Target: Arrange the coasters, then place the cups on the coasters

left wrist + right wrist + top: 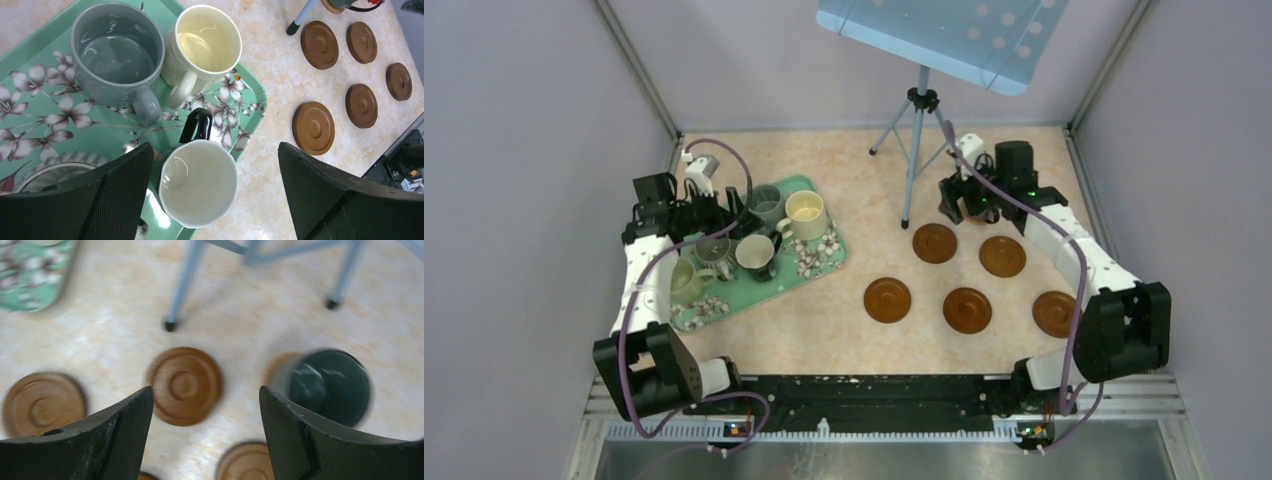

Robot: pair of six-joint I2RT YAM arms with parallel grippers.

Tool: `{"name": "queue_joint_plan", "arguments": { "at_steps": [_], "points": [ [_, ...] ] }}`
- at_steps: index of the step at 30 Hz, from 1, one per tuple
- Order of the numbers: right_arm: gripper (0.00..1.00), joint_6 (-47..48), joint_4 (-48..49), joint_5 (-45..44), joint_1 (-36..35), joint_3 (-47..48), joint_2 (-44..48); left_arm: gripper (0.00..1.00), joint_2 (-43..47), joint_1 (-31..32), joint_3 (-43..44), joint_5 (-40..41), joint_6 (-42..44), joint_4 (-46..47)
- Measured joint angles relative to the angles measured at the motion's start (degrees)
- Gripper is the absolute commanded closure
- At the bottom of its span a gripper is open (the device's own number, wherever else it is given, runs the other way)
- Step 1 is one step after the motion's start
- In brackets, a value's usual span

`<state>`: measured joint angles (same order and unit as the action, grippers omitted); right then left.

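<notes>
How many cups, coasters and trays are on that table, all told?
Cups: 6
Coasters: 6
Tray: 1
Total: 13

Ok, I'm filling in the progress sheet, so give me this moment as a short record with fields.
on tray: five mugs, on the floral tray
placed: dark green mug, standing on a coaster
bare coasters: five, on the table right of the tray
left fingers: open, above the black-handled mug
right fingers: open, nothing between them
</notes>
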<state>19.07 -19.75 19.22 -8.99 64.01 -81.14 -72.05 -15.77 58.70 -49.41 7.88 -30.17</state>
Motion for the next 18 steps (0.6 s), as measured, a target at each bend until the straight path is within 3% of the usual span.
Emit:
{"name": "queue_joint_plan", "arguments": {
  "at_steps": [5,10,18],
  "points": [
    [0.24,3.39,-1.97,5.77,-11.98,2.58,-1.57,0.01,-2.03,0.0,1.25,1.31,1.09,-2.01],
    [0.24,8.46,-1.29,9.64,-22.34,8.9,-9.81,0.01,-4.24,0.0,1.75,3.5,1.22,-3.61],
    [0.23,21.22,-1.38,16.96,-31.1,25.33,-26.45,0.01,-5.88,-0.09,3.04,5.55,1.01,-4.85]
  ]
}}
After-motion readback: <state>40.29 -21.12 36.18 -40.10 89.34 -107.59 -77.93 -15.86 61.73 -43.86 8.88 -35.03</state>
